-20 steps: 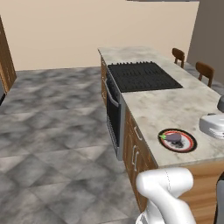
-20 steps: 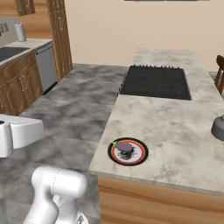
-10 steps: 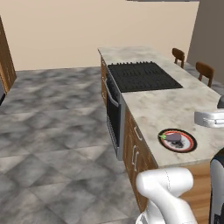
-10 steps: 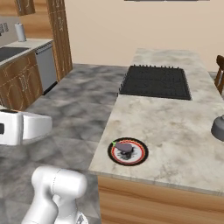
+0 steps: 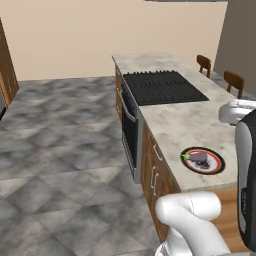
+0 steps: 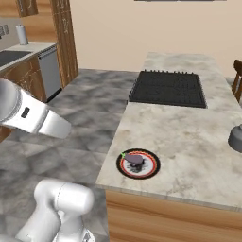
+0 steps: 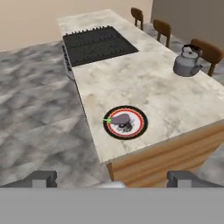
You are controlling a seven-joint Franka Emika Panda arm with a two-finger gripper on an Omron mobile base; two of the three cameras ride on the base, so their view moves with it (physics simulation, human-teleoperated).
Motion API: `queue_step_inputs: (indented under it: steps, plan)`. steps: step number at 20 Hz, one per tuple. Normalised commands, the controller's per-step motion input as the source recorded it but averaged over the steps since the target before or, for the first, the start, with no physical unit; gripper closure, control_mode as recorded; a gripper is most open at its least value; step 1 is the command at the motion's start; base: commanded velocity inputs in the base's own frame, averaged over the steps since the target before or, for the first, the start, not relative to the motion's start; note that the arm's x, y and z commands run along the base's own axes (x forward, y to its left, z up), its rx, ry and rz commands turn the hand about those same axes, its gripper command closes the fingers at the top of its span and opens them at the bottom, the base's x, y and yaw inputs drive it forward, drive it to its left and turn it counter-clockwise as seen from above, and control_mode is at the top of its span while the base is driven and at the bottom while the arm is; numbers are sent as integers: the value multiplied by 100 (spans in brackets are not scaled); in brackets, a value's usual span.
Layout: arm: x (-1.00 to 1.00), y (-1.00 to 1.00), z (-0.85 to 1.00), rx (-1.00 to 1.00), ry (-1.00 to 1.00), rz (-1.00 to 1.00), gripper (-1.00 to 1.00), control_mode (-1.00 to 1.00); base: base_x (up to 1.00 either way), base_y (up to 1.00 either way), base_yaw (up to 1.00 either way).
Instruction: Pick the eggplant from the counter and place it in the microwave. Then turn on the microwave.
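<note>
From the left base view, your target is the eggplant [image 5: 199,158], lying on the round red-rimmed plate [image 5: 216,168] near the front edge of the table [image 5: 180,120], well short of the black cooktop [image 5: 162,86]. Its green stem end points toward the floor side of the table. The arm is raised at the right edge of this view, so you have a long descent ahead; bring it down steadily rather than swinging across.

Across in the right base view, the eggplant [image 6: 134,159] sits a little toward the floor side of the plate [image 6: 152,168], with bare table [image 6: 189,132] all round it. Nothing crowds the plate, so a straight approach from above looks safe. The grey kettle [image 6: 236,137] stands well apart at the far right.

Looking along the hand [image 7: 112,178] in the hand view, its two fingertips [image 7: 41,177] stand wide apart with nothing between them. The eggplant [image 7: 120,118] lies below and ahead, well clear of the hand. Centre it between the tips first, then turn the wrist so the fingers close across its narrow width, not along its length. I would aim for the purple body rather than the stem, and stop just above the plate [image 7: 139,127] so the fingers do not catch its rim.
</note>
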Motion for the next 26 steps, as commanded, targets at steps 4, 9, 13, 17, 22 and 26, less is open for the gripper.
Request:
queue_step_inputs:
  steps: [4,9,13,17,22,26]
  plan:
    - [29,-15,-9,21,26,-17,-100,-100,0,0,0]
    - [24,-15,-15,15,19,-15,-100,-100,0,0,0]
    - [31,-12,-21,8,13,-17,-100,-100,0,0,0]
    - [31,-13,-31,5,8,-18,-100,-100,0,0,0]
    - [18,-14,-38,2,0,-23,-100,-100,0,0,0]
    - [29,-21,-43,4,0,-20,-100,-100,0,0,0]
